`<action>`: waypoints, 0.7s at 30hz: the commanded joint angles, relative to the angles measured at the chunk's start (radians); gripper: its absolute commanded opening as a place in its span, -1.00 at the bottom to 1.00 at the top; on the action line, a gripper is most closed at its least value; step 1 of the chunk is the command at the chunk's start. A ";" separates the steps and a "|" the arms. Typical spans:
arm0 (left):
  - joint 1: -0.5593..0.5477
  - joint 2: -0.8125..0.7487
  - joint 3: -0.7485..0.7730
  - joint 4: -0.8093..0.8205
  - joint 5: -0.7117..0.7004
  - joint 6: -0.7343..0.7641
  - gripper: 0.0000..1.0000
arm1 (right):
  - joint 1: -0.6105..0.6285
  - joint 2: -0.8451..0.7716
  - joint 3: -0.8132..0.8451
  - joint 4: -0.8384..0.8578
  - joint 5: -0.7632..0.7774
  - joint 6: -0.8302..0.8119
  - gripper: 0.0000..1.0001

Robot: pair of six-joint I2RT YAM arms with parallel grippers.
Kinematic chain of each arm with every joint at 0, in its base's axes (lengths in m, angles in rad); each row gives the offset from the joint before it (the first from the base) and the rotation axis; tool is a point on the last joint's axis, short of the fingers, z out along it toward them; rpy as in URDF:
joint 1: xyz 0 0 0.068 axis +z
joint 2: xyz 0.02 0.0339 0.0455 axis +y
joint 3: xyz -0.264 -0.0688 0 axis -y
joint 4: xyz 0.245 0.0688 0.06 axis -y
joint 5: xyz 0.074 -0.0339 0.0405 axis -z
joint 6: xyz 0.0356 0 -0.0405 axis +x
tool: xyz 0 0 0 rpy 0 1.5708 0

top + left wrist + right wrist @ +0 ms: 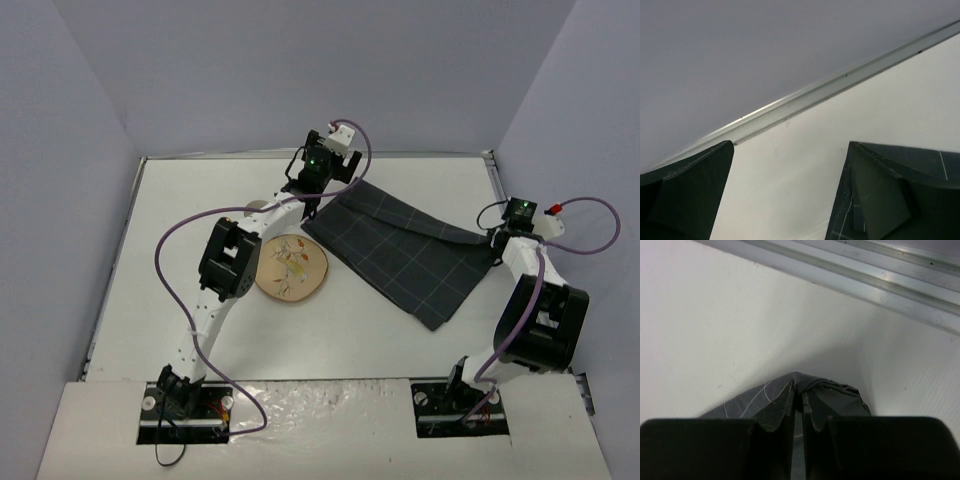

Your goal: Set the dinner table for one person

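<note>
One corner of the cloth (pixel 400 250) sits pinched in the right fingers (pixel 777 412) — probably to spread it — left fingers (pixel 687 195) stand wide apart.

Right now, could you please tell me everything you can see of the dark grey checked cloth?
The cloth is dark grey fabric with thin pale check lines, spread mostly flat and askew on the white table, with a fold running along its far edge. The right gripper is shut on its bunched right corner. The left gripper stands open over its far left corner.
</note>
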 commanded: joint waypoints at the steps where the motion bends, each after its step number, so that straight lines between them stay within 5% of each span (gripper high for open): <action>1: -0.005 -0.199 -0.096 -0.048 -0.022 -0.083 0.94 | -0.028 0.063 0.084 0.075 -0.022 -0.029 -0.82; 5: -0.024 -0.333 -0.244 -0.106 0.010 -0.213 0.94 | -0.028 0.062 0.078 0.076 -0.059 -0.062 -0.37; 8: -0.051 -0.407 -0.380 -0.143 0.019 -0.322 0.94 | -0.019 -0.011 0.047 0.072 -0.062 -0.114 0.29; 11: -0.067 -0.424 -0.442 -0.181 0.019 -0.401 0.94 | 0.020 -0.087 0.046 0.063 -0.062 -0.198 0.62; 21: -0.094 -0.289 -0.369 -0.372 -0.039 -0.451 0.92 | 0.347 -0.034 0.261 0.067 -0.290 -0.611 0.85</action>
